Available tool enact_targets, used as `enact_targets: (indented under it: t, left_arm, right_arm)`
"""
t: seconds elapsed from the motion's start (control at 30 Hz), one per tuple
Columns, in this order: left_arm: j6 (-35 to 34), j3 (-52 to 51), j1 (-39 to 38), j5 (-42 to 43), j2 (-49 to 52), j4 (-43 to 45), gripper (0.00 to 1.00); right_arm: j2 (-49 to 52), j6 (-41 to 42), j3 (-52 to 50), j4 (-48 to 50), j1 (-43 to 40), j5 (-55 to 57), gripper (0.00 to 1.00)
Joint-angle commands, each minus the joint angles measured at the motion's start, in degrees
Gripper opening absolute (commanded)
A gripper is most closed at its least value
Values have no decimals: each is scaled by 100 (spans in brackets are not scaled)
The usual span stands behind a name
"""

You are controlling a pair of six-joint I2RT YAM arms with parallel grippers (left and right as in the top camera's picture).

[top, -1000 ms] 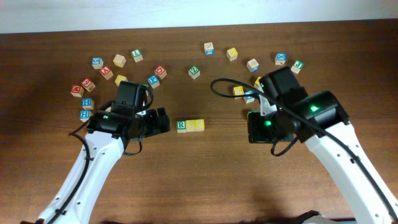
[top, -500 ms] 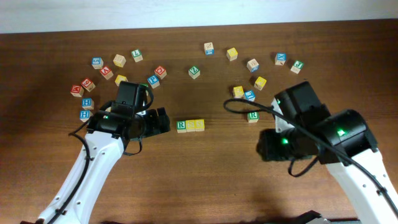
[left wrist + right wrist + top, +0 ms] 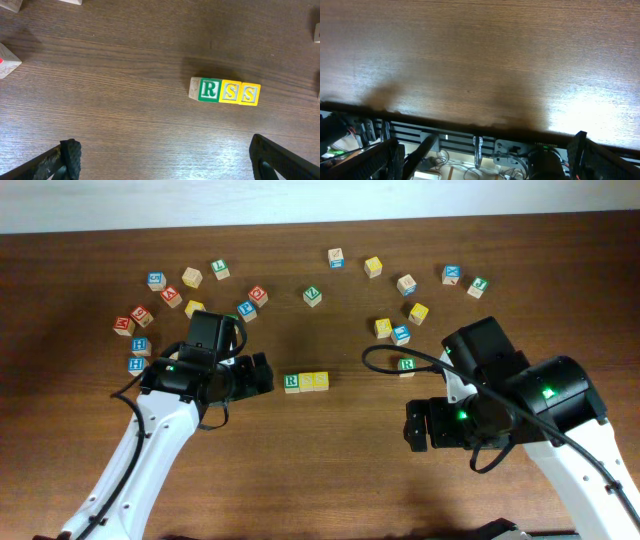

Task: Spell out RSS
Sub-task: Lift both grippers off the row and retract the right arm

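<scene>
Three cubes stand touching in a row at the table's middle: the green R (image 3: 291,382), a yellow S (image 3: 307,381) and a second yellow S (image 3: 321,380). The left wrist view reads them the same way: R (image 3: 209,90), S (image 3: 230,92), S (image 3: 249,93). My left gripper (image 3: 265,373) hovers just left of the row, open and empty (image 3: 165,160). My right gripper (image 3: 410,426) is open and empty too, well to the right of the row and nearer the front. Its wrist view (image 3: 485,160) looks past the table's front edge.
Loose letter cubes are scattered at the back left (image 3: 170,295) and back right (image 3: 405,330). One green-faced cube (image 3: 406,365) lies just behind my right arm. The table's front edge (image 3: 470,122) runs under the right gripper, with cables and framing below.
The right gripper has opened and drawn back toward the front of the table, uncovering the green-faced cube. The left arm and the R S S row have not moved.
</scene>
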Motion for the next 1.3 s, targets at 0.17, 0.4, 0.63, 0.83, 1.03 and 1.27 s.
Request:
enact_targets:
  t: [0.17,0.4,0.63,0.83,1.03,1.27]
  left_arm:
    - [33,26,24,-61,-66,11,99]
    - [33,26,24,-61,-66,11,99]
    - [33,26,24,-61,-66,11,99]
    - [33,26,24,-61,-66,11,99]
    - [33,26,24,-61,-66,11,99]
    - [33,26,24,-61,-66,11,99]
  right_arm:
    - [24,-4,42,31,-2,122,98]
    - [-439,-511,-271,942,-26,505,98]
    - [-1423,-920,-846,1873,-1019,437,98]
    - [-2903,-960,-2221,2833,-1834,199,98]
    - [-4297,-1517,-3462,3676,-1961,-192,98]
    - [-5549,-1513,-4975,5158,-1952,-623,99]
